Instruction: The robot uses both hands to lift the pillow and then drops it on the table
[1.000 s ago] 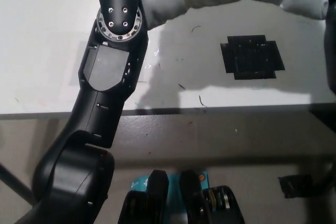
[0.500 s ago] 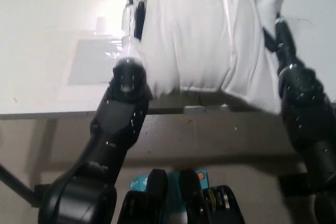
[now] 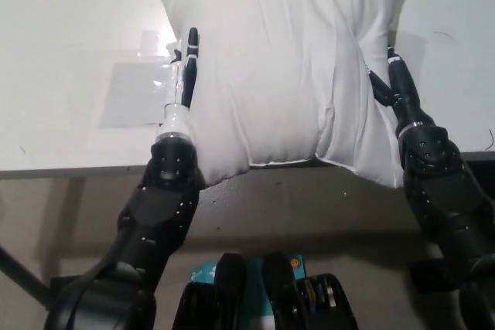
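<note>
Now the pillow [image 3: 282, 67] fills the upper middle of the frame, its near edge hanging past the table [image 3: 69, 75] edge toward the robot. A second ago it sat as a band along the top, with a black taped patch on the table showing at the right; half a second ago it was blurred and tilted. It has since settled lower and steadier, covering that patch, so I judge the lift is done or the pillow is coming down again.

Pressed against the pillow's left side is the left hand [image 3: 186, 75], flat along the fabric. At the right side the right hand [image 3: 394, 83] does the same, pinching the fabric into a crease. Both look clamped on the pillow from either side, squeezing rather than closing around it.

Whether the pillow's underside touches the table or floats above it cannot be told; the shadow beneath its near edge is ambiguous. Its top is cut off by the frame. Most of each hand is in plain view.
</note>
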